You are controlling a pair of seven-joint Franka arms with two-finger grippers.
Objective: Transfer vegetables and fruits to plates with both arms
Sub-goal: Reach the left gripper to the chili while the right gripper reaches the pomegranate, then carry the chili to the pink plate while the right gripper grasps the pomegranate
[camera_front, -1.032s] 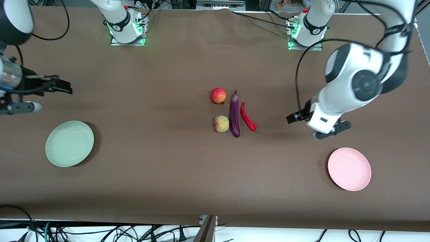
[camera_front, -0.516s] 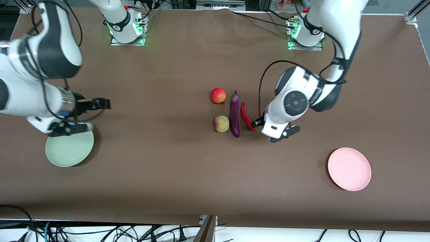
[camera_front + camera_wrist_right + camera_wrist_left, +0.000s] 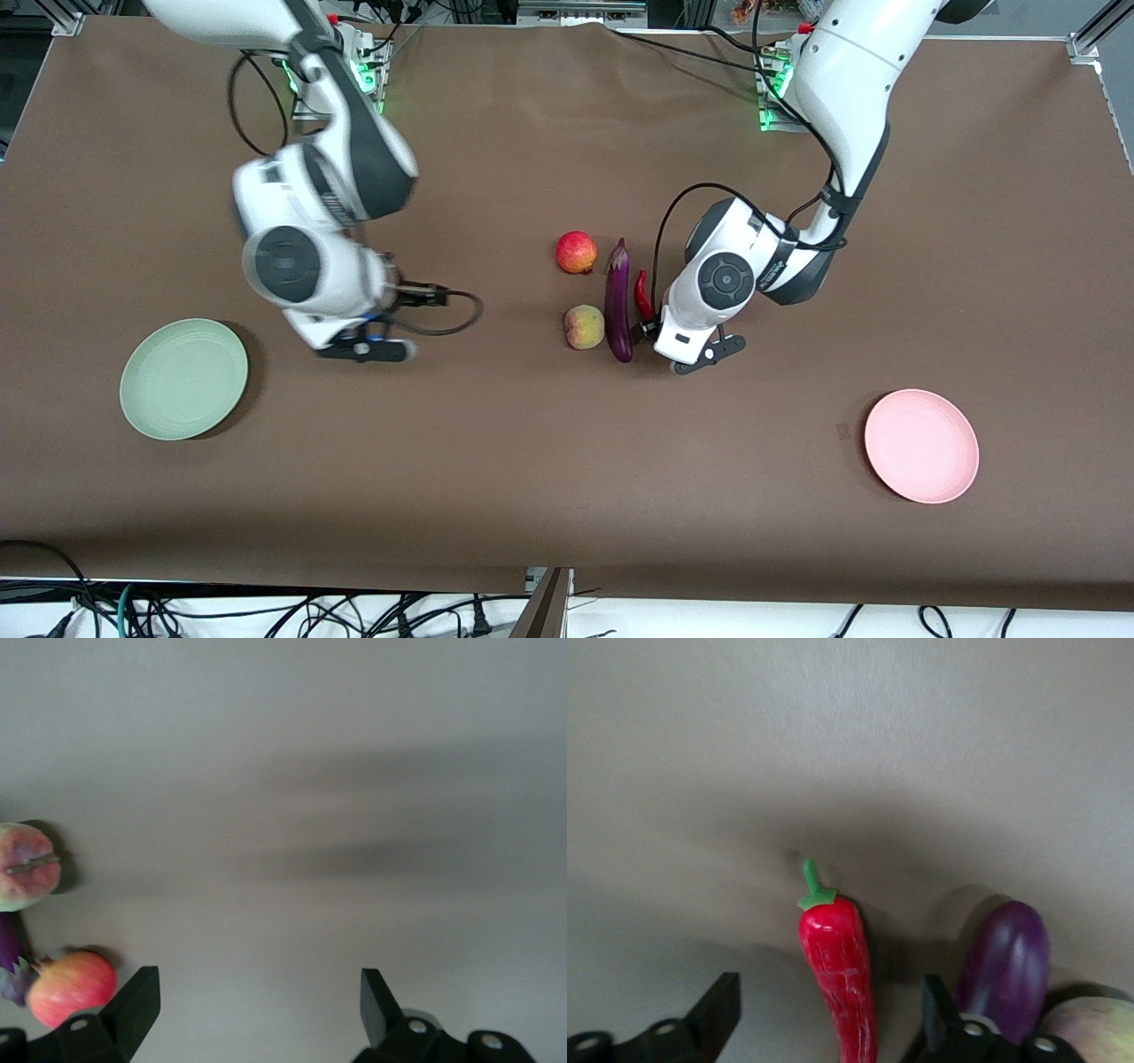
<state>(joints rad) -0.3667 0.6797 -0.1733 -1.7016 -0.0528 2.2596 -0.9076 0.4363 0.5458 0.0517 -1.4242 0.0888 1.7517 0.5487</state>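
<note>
Four pieces of produce are lying bunched at the middle of the front view on the brown surface [image 3: 532, 461], none yet on a plate: the red fruit [image 3: 576, 252] sitting uppermost, the peach [image 3: 584, 327] below it, the eggplant [image 3: 618, 301] running lengthwise beside both, and the chili [image 3: 643, 296] lying just beside the eggplant toward the left arm's end. The green plate [image 3: 183, 379] is sitting at lower left of that view and the pink plate [image 3: 921, 447] at lower right, both well apart from the produce. The left gripper [image 3: 828, 1014] is straddling the chili with its fingers apart, one on each side and neither touching it, so nothing is being grasped. The right gripper [image 3: 252, 1014] is hanging released and wide over bare surface left of centre in the front view, with the peach and red fruit showing at the edge of its wrist view. Judging by its gloss, the chili is looking light, smooth and likely slippery, with a narrow curved body; taking it across the thicker part just below the green stem should be giving the most to bite on. The eggplant is crowding one finger closely, so a nudge there is a risk.
</note>
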